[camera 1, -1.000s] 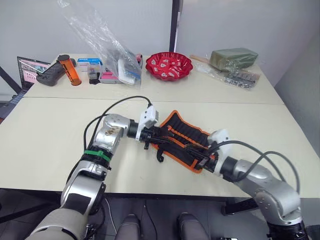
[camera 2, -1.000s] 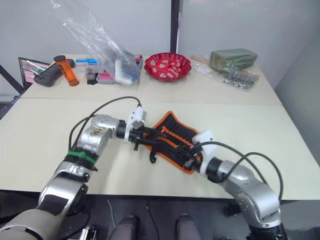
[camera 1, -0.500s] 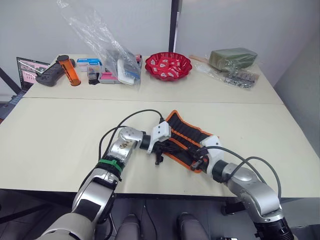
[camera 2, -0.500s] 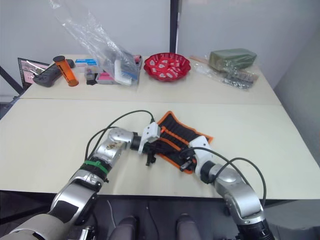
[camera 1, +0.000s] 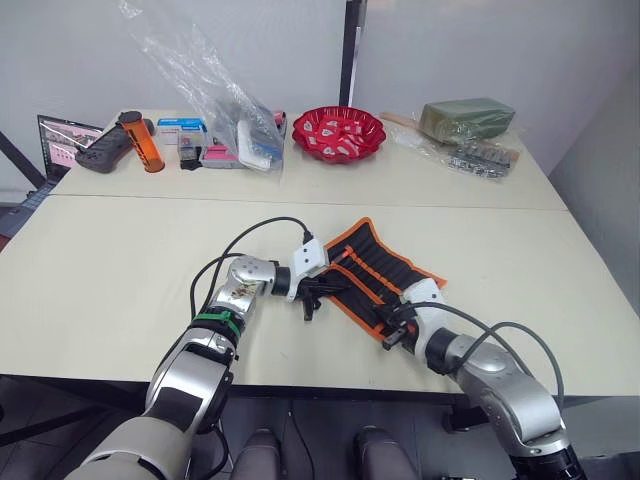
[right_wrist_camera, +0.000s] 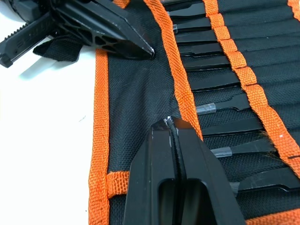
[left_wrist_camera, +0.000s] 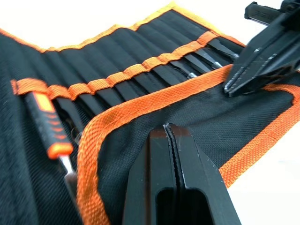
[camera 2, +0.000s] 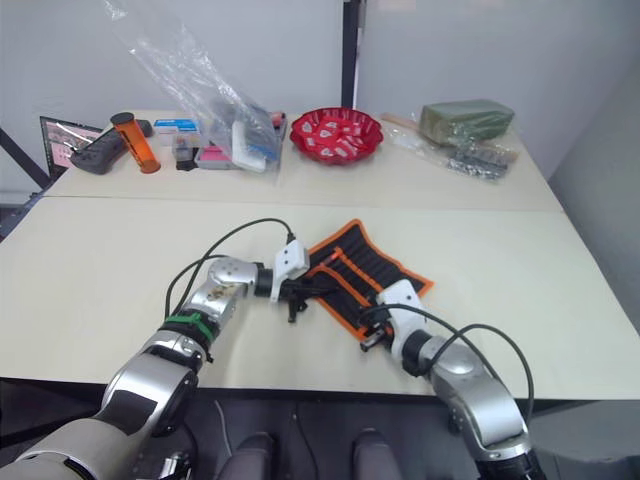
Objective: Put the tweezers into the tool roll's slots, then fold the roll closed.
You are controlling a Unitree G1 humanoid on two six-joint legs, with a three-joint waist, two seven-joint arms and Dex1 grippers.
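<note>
The tool roll point(camera 1: 388, 272) lies open in the middle of the table, black with orange binding. Several black tweezers point(right_wrist_camera: 225, 80) sit side by side in the slots point(left_wrist_camera: 140, 69) under an orange strap, next to an orange-and-black handled tool point(left_wrist_camera: 47, 127). My left gripper point(left_wrist_camera: 169, 127) is shut, its tip resting on the roll's black flap just inside the orange edge. My right gripper point(right_wrist_camera: 169, 122) is also shut, its tip touching the same flap's orange binding further along. No fabric shows between either pair of fingers. From the head, both grippers sit at the roll's near edge, left point(camera 1: 320, 292) and right point(camera 1: 388, 326).
On the far table stand a red bowl point(camera 1: 338, 132), a clear plastic bag point(camera 1: 215, 100) over small boxes, an orange cylinder point(camera 1: 147, 145), a black controller point(camera 1: 100, 150) and a green block point(camera 1: 465, 115). Bare tabletop surrounds the roll.
The right gripper has come down at the roll's near edge. The left gripper stays at the roll's left end. The roll now lies flatter and wider.
</note>
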